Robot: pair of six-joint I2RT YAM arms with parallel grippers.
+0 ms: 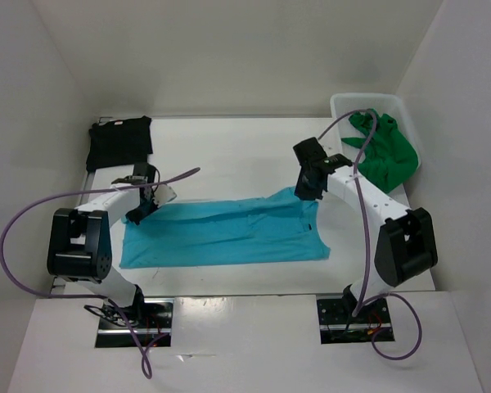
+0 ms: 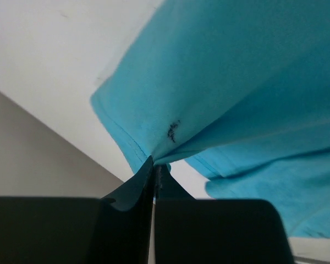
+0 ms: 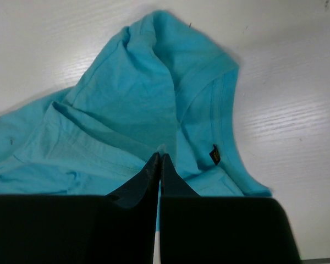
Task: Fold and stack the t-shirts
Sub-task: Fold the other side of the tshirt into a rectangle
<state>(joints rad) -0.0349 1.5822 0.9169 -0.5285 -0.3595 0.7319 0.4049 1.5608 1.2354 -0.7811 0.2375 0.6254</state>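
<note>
Black fingers of your left gripper (image 2: 154, 166) fill the bottom of its wrist view. They are pressed together on a pinch of the turquoise blue cloth t-shirt (image 2: 236, 82), right at a hemmed corner. A small dark mark (image 2: 173, 131) sits on the cloth just beyond the tips.

Your right gripper (image 3: 160, 158) is likewise clamped on that shirt. Its tips bite a raised fold near a sleeve, above the white table (image 3: 286, 82), and a small dark tag (image 3: 213, 155) lies just at 3 o'clock of them.

From above, you see the turquoise shirt stretched as a wide band across the middle of the table, toward 6 o'clock. Your left claw grips its 10 o'clock corner and your right claw its 1 o'clock corner.

A black cloth t-shirt (image 1: 120, 143) lies folded flat at the table's 10 o'clock corner, well apart from the turquoise one. At 2 o'clock a bright green cloth t-shirt (image 1: 385, 151) lies crumpled in a white plastic basket (image 1: 344, 102).
</note>
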